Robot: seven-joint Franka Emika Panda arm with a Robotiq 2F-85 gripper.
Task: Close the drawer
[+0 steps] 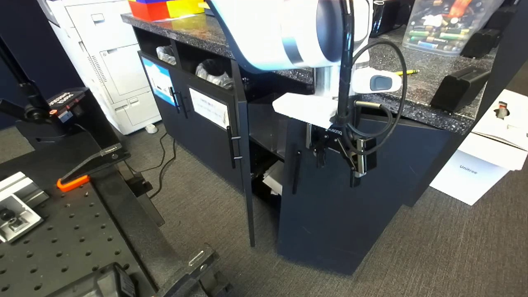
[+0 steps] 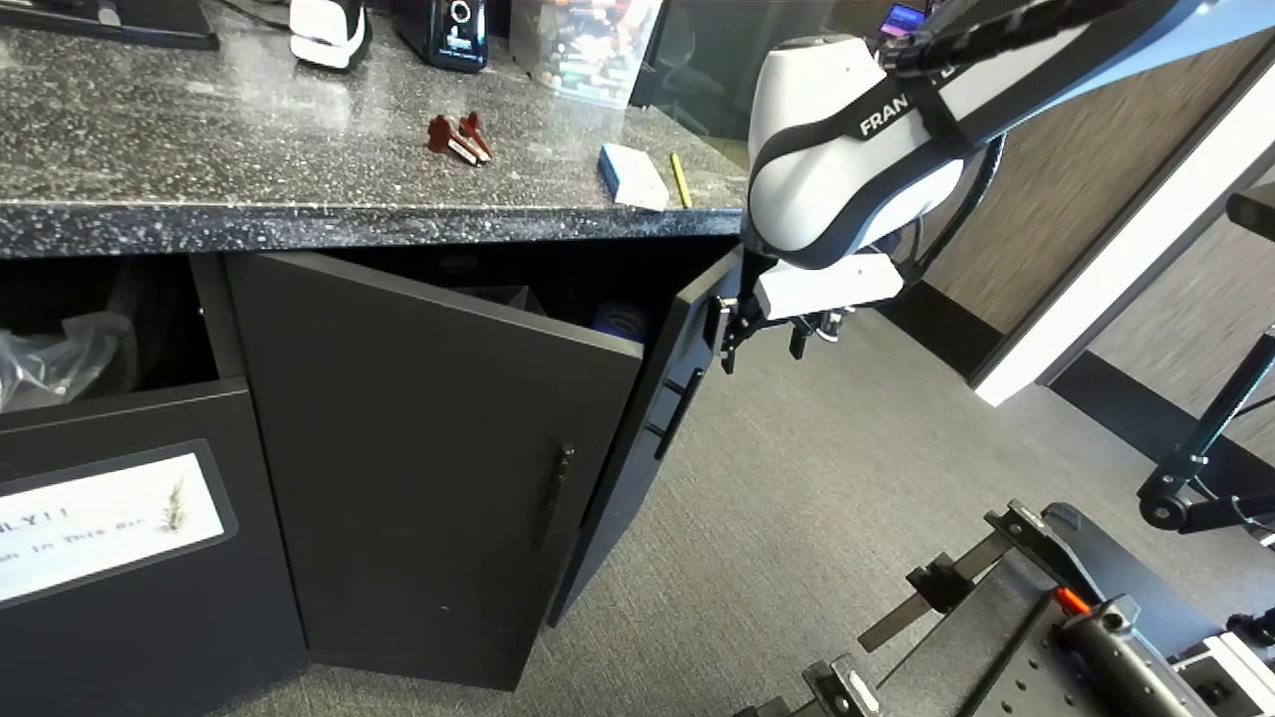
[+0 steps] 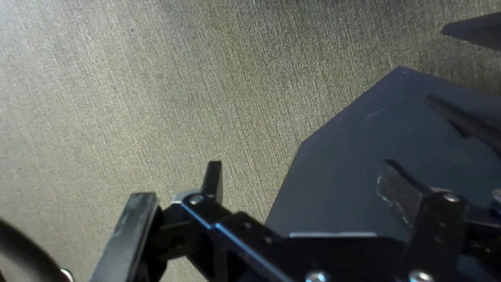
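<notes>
The drawer's front (image 1: 342,222) is a tall, wide, navy-black panel. It stands open, angled out from the cabinet like a swung leaf, with a dark bar handle near its free edge. It appears obliquely in an exterior view (image 2: 628,488) and below the fingers in the wrist view (image 3: 344,164). My gripper (image 1: 337,169) is open, at the upper part of the panel's outer face. In an exterior view the gripper (image 2: 763,351) has one finger very close to the panel; I cannot tell if they touch. In the wrist view nothing is between the fingers (image 3: 302,172).
A second dark door leaf (image 1: 248,177) stands ajar beside the drawer; an exterior view shows its broad face (image 2: 428,468). A speckled countertop (image 2: 299,169) lies above. A white Unitree box (image 1: 466,173) is on the floor. A black perforated platform (image 1: 74,239) stands opposite.
</notes>
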